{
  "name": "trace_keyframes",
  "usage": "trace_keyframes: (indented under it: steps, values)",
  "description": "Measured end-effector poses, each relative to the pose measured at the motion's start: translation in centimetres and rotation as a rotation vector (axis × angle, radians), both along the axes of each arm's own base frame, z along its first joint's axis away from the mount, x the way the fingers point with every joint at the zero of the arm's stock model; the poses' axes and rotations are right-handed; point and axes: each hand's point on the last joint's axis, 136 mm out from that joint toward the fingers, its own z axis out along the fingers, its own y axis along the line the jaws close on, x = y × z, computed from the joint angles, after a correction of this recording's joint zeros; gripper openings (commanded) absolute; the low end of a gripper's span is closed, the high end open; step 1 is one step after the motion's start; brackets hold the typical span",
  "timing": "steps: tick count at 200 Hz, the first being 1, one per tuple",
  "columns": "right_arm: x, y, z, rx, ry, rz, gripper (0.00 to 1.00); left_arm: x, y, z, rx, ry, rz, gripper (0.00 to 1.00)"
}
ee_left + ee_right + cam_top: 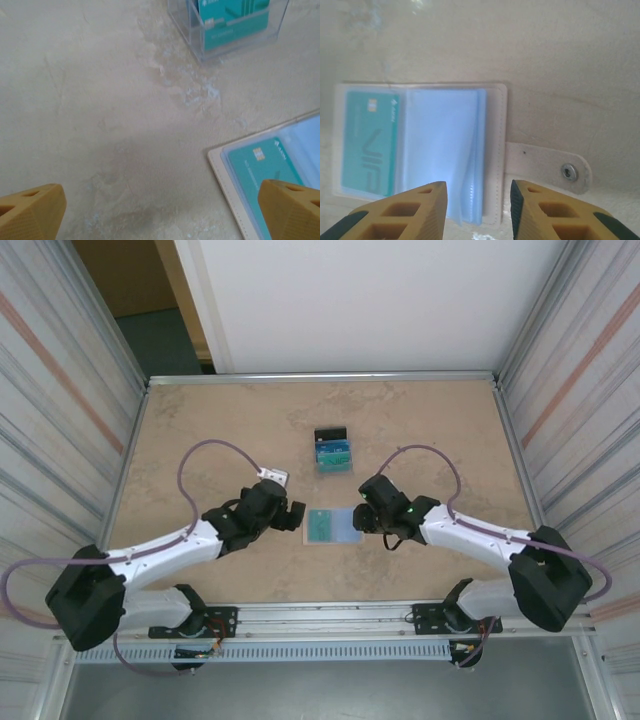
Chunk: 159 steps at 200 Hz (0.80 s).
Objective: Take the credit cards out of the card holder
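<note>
our right fingers [410, 212] sit at the bottom of the right wrist view, parted to a moderate gap with nothing pinched between them. through that gap we see the right edge of the card holder [496, 150] and the loose ends of its pale blue sleeves [445, 145]. our left fingers [32, 210] are spread as wide as they go and hold nothing. one sits in the lower left of the left wrist view, the other in the lower right over the holder's near corner.

the holder lies open and flat on the desk [220, 430], in the middle of the top view between our two arms. its snap tab [550, 167] sticks out toward the right of the right wrist view. a teal card [367, 142] is in the left pocket. further up the top view stands a clear box [332, 455] with teal and blue cards in it.

we judge we are partway through emptying the holder. the next move needs one side pinning the cover while the other pinches the teal card's edge and slides it out.
</note>
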Motion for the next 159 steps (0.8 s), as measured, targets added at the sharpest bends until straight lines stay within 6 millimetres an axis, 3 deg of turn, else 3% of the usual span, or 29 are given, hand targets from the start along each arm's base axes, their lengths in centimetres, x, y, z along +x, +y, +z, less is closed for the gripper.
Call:
trace_keyframes:
  steps: [66, 116, 159]
  values:
    - [0.2, 3.9, 1.1, 0.184, 0.033, 0.064, 0.37, -0.5, -0.8, -4.8, 0.083, 0.123, -0.043, 0.99]
    - [0.5, 6.6, -0.1, 0.252, 0.109, 0.094, 0.32, -0.8, -1.5, -6.1, 0.098, 0.154, -0.080, 0.99]
    - [0.7, 7.6, -0.7, 0.280, 0.143, 0.097, 0.29, -0.8, -2.2, -6.4, 0.081, 0.165, -0.104, 0.99]
